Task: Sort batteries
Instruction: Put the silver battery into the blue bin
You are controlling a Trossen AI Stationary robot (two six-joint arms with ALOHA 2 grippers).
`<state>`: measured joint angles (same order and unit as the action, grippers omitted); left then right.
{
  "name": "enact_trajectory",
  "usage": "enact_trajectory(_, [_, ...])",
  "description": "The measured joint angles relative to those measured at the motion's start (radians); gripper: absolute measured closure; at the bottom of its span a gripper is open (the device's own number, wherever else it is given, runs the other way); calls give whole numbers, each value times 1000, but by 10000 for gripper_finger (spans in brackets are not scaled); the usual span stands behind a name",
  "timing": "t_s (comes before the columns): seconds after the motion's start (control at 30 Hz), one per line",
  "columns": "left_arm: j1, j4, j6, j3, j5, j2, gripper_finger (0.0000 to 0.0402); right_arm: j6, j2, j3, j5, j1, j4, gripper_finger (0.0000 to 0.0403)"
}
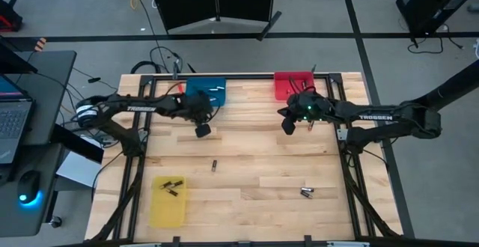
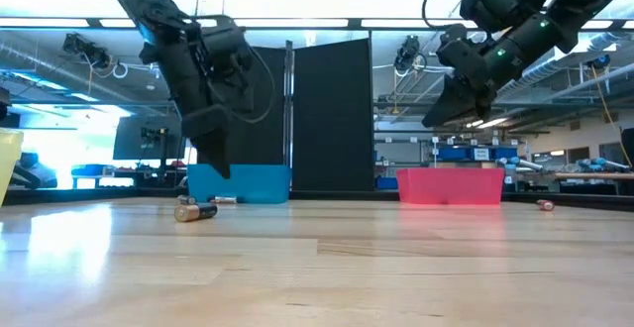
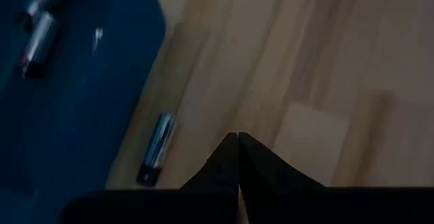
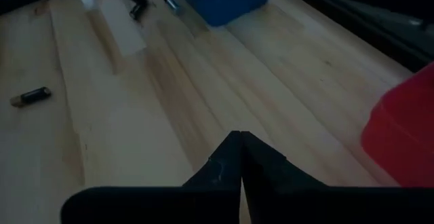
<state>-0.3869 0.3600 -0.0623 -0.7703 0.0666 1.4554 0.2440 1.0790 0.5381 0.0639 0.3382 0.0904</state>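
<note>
Right end effector point(image 1: 287, 124) shut — near red bin point(image 1: 288, 84) edge

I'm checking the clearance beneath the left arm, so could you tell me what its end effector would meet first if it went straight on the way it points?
Probably bare table. The left end effector, shut and empty, aims at wood beside the blue bin; a loose battery lies just off that line.
</note>
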Motion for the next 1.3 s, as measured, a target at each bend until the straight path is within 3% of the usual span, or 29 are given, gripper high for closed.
enact_trajectory(0.2, [-60, 82, -92, -57, 0, 75, 364, -6, 0, 0, 3, -16, -9, 393])
enact_trajectory(0.63, [-78, 47, -180, -102, 60, 181, 261, -9, 0, 0, 6, -16, -13, 391])
enact_trajectory(0.97, [-84, 35, -204, -103, 125, 200, 254, -11, 0, 0, 6, -20, -14, 391])
enact_trajectory(1.3, [-77, 42, -223, -105, 115, 235, 254, -15, 0, 0, 6, -30, -14, 387])
